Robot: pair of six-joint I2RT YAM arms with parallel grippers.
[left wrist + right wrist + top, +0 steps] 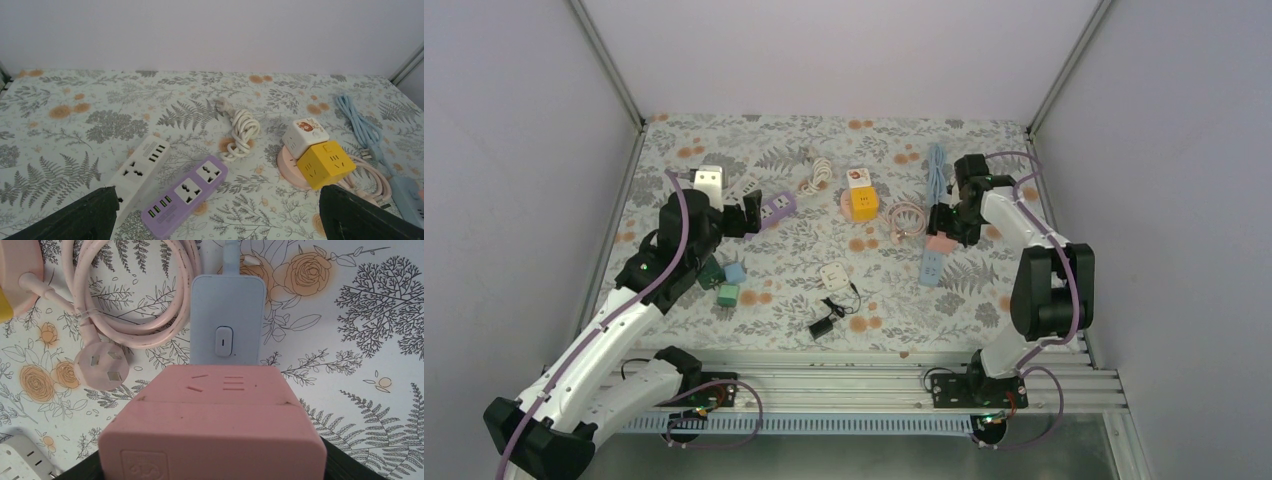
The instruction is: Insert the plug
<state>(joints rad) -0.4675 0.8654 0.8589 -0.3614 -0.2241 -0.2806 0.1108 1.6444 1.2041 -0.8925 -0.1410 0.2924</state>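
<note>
My right gripper (944,232) (211,467) is shut on a pink socket block (212,425) (941,243), whose slotted face is visible to the camera. It hangs just above the middle of a light blue power strip (227,320) (932,268) with a white rocker switch. A pink three-pin plug (100,367) on a coiled pink cable (135,315) (906,215) lies on the cloth to the block's left, pins up. My left gripper (749,213) (218,200) is open and empty, high over a purple power strip (182,192) (777,208) and a white one (140,167).
A yellow cube socket (326,164) (865,203) and a white cube (305,136) sit on a pink round base. Nearby lie a coiled white cable (241,135), a blue cable (360,125), a small white adapter (834,275), a black charger (824,325) and small green and blue cubes (724,282).
</note>
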